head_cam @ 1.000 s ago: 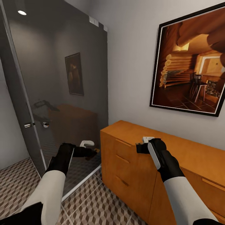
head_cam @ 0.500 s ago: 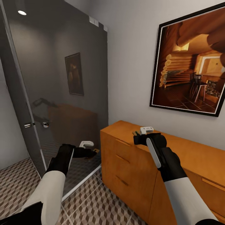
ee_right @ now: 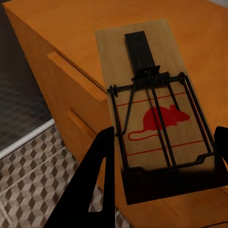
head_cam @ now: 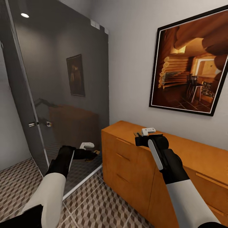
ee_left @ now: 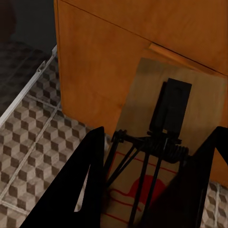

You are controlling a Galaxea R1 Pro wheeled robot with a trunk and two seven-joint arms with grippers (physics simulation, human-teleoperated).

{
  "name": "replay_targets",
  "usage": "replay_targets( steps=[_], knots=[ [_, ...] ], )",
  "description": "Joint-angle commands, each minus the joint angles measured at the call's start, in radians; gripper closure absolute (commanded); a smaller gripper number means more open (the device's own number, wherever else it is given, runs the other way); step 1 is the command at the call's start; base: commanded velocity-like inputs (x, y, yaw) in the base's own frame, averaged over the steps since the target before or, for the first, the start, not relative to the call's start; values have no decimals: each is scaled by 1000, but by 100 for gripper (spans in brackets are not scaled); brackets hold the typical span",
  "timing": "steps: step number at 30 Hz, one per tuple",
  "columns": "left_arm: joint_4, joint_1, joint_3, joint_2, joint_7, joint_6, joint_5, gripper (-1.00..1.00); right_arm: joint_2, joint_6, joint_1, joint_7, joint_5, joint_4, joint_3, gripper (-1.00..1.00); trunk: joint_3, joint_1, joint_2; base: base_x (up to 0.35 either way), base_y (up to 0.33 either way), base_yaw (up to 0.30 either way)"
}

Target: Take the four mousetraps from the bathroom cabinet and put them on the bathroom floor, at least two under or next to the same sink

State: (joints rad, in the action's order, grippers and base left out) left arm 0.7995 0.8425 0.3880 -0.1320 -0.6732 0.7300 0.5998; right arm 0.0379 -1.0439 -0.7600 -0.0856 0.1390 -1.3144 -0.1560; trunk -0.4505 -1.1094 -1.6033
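My left gripper point(head_cam: 92, 154) hangs low beside the cabinet's left end, shut on a mousetrap point(ee_left: 190, 95), a tan board with dark wire spring and a red mark, above the bathroom floor point(ee_left: 38, 133). My right gripper point(head_cam: 138, 139) hovers over the front edge of the orange-brown cabinet point(head_cam: 190, 158). It is shut on a second mousetrap point(ee_right: 142, 61) printed with a red mouse, held flat just above the cabinet top point(ee_right: 57, 28). The cube-patterned floor point(head_cam: 101, 205) lies below both arms.
A dark glass shower door point(head_cam: 63, 79) with a chrome handle point(head_cam: 33, 124) stands close on the left, its pale threshold rail point(head_cam: 82, 183) running along the floor. A framed picture point(head_cam: 190, 66) hangs on the wall above the cabinet. Closed drawers with slab pulls point(head_cam: 122, 156) face me.
My right gripper has lifted its mousetrap a little up and to the left over the cabinet's front edge. The left arm has held still. The head view has shifted slightly.
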Motion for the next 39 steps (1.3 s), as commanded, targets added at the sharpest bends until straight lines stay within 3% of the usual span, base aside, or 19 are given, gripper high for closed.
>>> replay_targets(
  steps=[1, 7, 30, 39],
  knots=[
    [1, 1, 6, -1, -11, 2, 11, 100, 0, -3, -1, -8, 11, 0, 0, 100, -1, 0, -1, -5, -1, 0],
    [1, 1, 6, 0, -11, 2, 11, 100, 6, -3, -1, -7, 16, 4, 0, 100, -1, 0, -1, -1, 0, 56],
    [1, 1, 3, 3, -11, 0, 0, 100, 13, -3, -1, -31, -2, 7, -3, 100, -1, 0, -1, 0, 0, 287],
    [1, 1, 3, 3, -11, 0, 0, 100, 13, -3, -1, -30, -1, 7, -2, 100, -1, 0, -1, 0, 0, 75]
  ],
)
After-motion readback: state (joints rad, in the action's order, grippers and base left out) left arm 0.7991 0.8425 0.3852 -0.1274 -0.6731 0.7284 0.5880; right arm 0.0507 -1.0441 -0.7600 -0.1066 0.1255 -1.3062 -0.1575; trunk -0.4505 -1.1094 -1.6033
